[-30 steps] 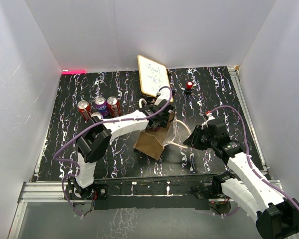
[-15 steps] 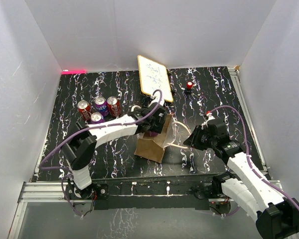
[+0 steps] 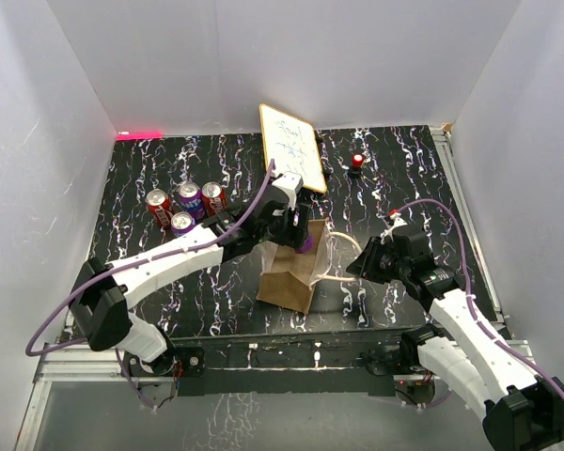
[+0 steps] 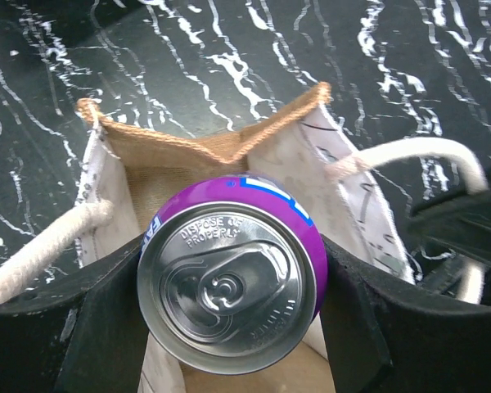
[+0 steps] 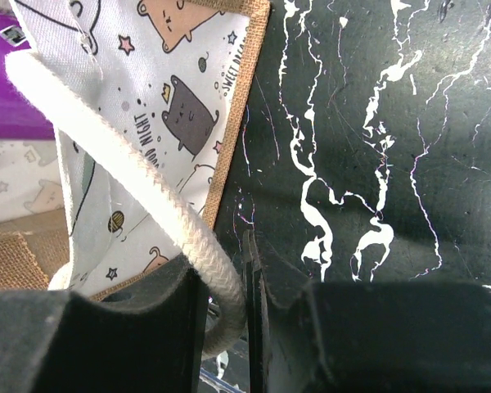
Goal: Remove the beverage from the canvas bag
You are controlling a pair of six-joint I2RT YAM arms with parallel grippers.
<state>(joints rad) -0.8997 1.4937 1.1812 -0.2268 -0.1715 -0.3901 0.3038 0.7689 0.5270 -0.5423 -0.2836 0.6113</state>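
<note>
The tan canvas bag (image 3: 291, 272) stands open mid-table, with cream rope handles. My left gripper (image 3: 291, 230) is shut on a purple soda can (image 3: 305, 242) and holds it above the bag's mouth. In the left wrist view the can (image 4: 233, 282) sits top-up between both black fingers, with the bag's opening (image 4: 172, 168) below it. My right gripper (image 3: 357, 266) is shut on the bag's right rope handle (image 3: 338, 256). In the right wrist view the handle (image 5: 147, 213) runs down between the fingers, beside the bag's printed lining (image 5: 164, 98).
Several soda cans (image 3: 190, 205) stand in a group at the back left. A wood-framed whiteboard (image 3: 291, 146) leans at the back centre. A small red object (image 3: 357, 161) sits at the back right. White walls enclose the table.
My left arm has risen out of the bag with the purple can, which now shows above the bag's mouth. The bag stands more upright. My right gripper has kept its hold on the handle.
</note>
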